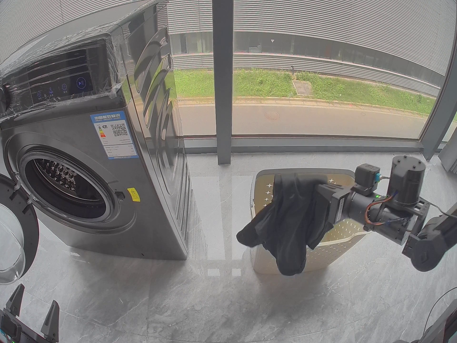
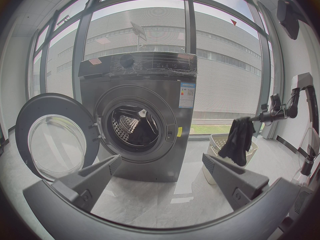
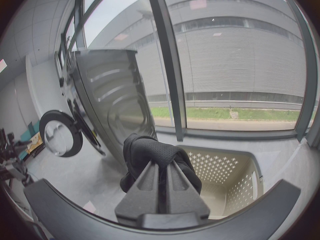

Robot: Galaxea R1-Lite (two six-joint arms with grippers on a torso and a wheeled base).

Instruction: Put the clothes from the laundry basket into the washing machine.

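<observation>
Above floor (image 1: 228, 306): garment (image 1: 285, 220) in right tool (image 3: 162, 166)

Washing machine (image 1: 157, 120): grey sheet-metal casing with a satin sheen. Its control panel (image 1: 57, 82) lies under crinkled, glossy clear film. The drum (image 2: 128, 124) is shiny perforated metal, and the door (image 2: 55, 140) has a glossy clear window. Black garment (image 3: 150, 154): matt cloth of fine mesh weave. Laundry basket (image 3: 213, 164): smooth cream plastic pierced with star-shaped holes. Floor (image 1: 238, 301): polished, marble-veined tile. Right gripper (image 3: 162, 166): matt grey plastic.
</observation>
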